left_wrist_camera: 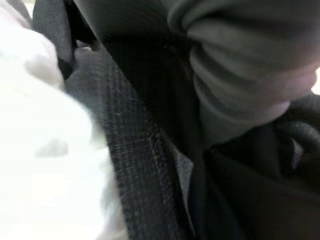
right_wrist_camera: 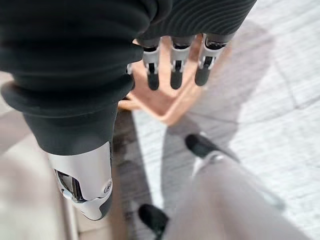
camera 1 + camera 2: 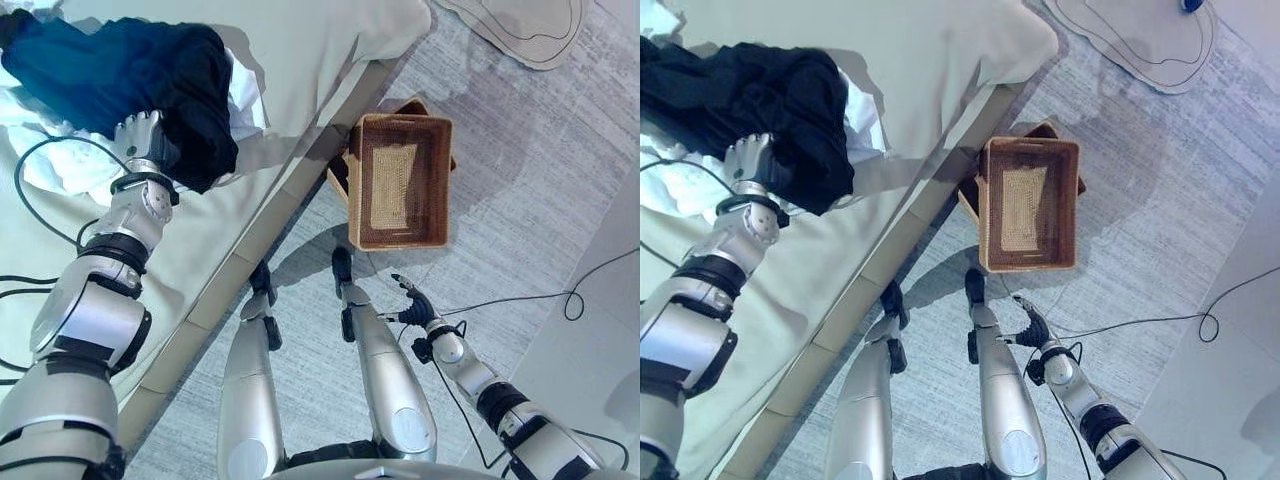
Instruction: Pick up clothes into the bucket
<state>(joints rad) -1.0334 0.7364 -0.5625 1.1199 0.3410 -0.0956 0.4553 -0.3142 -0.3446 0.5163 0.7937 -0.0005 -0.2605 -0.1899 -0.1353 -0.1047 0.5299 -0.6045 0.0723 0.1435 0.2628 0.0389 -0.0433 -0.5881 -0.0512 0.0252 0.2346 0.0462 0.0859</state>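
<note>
The dark garment [image 3: 120, 70] lies heaped on the bed [image 3: 300, 60], upper left; the left hand [image 3: 143, 135] is buried in its folds, grip unreadable; the wicker basket [image 3: 400, 180] waits on the floor at centre, ready to receive; the right hand [image 3: 412, 300], lower right, hangs slack-fingered, idle.

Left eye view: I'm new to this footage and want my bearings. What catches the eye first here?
The dark garment heaped on the pale bed, with the left hand buried in its edge. Next, the brown woven basket on the grey floor beside the bed. The right hand hangs open above the floor near the basket.
</note>
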